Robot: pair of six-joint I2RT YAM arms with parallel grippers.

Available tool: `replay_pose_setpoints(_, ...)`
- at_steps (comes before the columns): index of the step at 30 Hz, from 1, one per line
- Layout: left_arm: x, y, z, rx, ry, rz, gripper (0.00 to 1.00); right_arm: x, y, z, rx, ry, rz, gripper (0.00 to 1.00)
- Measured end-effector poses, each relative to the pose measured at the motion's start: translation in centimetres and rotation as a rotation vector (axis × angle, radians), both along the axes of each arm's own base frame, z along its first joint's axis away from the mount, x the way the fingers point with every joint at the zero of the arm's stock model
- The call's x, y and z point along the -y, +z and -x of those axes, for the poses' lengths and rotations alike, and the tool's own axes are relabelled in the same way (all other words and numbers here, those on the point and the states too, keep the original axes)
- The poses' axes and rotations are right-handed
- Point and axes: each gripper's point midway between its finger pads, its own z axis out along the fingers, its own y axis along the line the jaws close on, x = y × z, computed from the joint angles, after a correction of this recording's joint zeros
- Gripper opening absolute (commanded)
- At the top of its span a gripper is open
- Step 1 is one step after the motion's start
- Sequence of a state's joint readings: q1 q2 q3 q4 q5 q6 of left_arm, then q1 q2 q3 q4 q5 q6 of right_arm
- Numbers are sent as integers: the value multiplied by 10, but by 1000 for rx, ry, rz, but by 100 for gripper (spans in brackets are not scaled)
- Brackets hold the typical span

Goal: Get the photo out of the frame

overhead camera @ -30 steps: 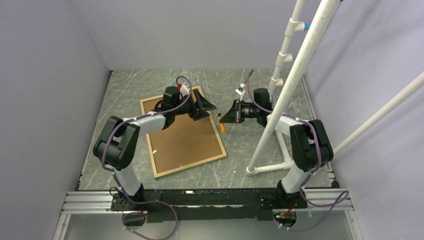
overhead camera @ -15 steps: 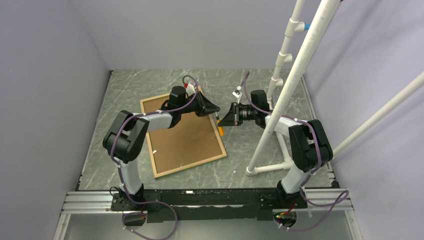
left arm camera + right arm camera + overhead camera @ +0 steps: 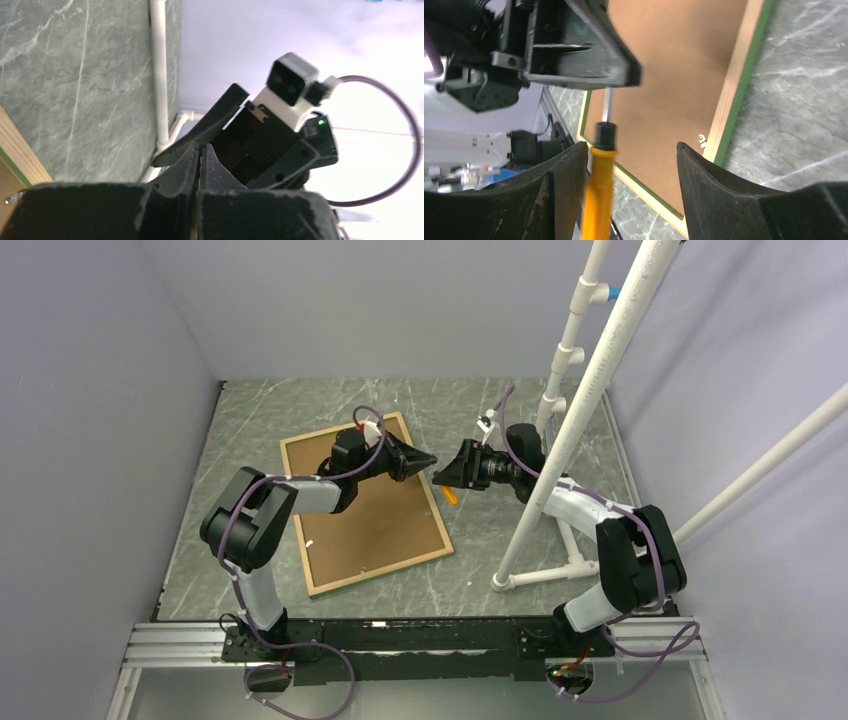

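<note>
The frame [image 3: 380,571] lies face down on the table, its light wood rim and green edge [image 3: 736,90] around a brown backing board [image 3: 370,525]. The photo is hidden under the board. Above the frame's right edge my two grippers meet tip to tip. An orange-handled screwdriver [image 3: 599,190] hangs there, and my left gripper [image 3: 432,458] is shut on its thin metal shaft [image 3: 607,105]. My right gripper [image 3: 632,146] is open, with the orange handle close beside one finger. In the left wrist view the left gripper [image 3: 200,147] has its fingers pressed together.
A white PVC pipe stand [image 3: 560,440] rises on the right, its foot [image 3: 545,575] on the table beside my right arm. A small metal turn clip [image 3: 701,139] sits on the frame's rim. Grey walls close in on three sides.
My left gripper moved right and shut on the screwdriver's shaft. My right gripper, shut on the handle before, has opened. The orange handle now hangs lower.
</note>
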State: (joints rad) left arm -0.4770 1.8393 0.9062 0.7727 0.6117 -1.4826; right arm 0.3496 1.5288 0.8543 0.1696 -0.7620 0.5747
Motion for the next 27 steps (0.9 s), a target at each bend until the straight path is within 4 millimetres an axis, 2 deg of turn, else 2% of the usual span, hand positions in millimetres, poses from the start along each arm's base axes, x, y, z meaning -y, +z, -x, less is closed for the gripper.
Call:
replay_pose_setpoints(3, -6, 7, 0, -27, 65, 36, 0, 6, -5, 0, -30, -88, -13, 66)
replay_pose_setpoints(7, -18, 6, 0, -77, 164, 54, 0, 9, -4, 1, -34, -164, -64, 67)
replay_pose_setpoints(13, -29, 14, -4, -100, 259, 73, 0, 8, 4, -1, -9, -185, -109, 65)
replay_pose_setpoints(16, -29, 16, -6, -111, 274, 86, 0, 7, 9, -1, 9, -172, -124, 54)
replay_pose_setpoints(20, -29, 17, -6, -124, 276, 99, 0, 4, 16, 1, 36, -143, -148, 46)
replay_pose_setpoints(27, -30, 17, -4, -127, 275, 106, 0, 1, 22, 4, 61, -110, -167, 43)
